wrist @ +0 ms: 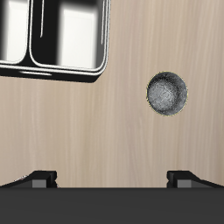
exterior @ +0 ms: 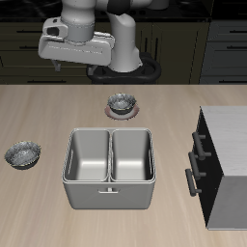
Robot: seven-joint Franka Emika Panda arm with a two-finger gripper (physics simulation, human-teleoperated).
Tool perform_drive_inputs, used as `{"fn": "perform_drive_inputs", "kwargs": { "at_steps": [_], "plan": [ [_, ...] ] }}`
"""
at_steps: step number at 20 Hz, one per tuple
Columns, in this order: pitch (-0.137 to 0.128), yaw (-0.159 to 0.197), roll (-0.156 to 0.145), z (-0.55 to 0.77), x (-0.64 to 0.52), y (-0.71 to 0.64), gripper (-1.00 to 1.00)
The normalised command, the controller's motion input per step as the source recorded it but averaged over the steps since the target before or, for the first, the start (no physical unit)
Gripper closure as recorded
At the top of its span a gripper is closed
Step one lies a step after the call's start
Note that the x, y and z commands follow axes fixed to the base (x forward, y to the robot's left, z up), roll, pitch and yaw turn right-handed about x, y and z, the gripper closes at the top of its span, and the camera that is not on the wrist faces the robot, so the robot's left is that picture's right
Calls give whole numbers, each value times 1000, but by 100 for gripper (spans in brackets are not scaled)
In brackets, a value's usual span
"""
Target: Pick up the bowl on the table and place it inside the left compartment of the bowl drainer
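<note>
The gripper (wrist: 112, 178) hangs high above the table (exterior: 58, 111), well clear of everything on it, with its fingers spread wide apart and nothing between them. The bowl (exterior: 22, 153) sits upright on the table, well below the gripper and off to one side of it, nearer the table's front edge; in the wrist view it lies ahead of the open fingers and beside the bowl drainer (exterior: 109, 180), apart from its outer wall. Being round, the bowl has no long axis, so the approach should turn on rim placement alone. Its surface is silvery-grey, mottled and glinting, wide and shallow, and empty. The bowl drainer's two basins show empty. A similar bowl (exterior: 121, 102) on a pinkish saucer stands closer beneath the gripper and is not the target.
</note>
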Motion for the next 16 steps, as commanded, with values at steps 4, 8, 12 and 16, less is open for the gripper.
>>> {"fn": "perform_drive_inputs", "kwargs": {
  "at_steps": [4, 8, 12, 16],
  "plan": [
    [6, 43, 36, -43, 52, -157, -100],
    [-15, 34, 31, 42, 18, -406, -100],
    [14, -11, 19, 57, 48, -425, -100],
    [-7, -9, -4, 92, 7, -453, -100]
  ]
}}
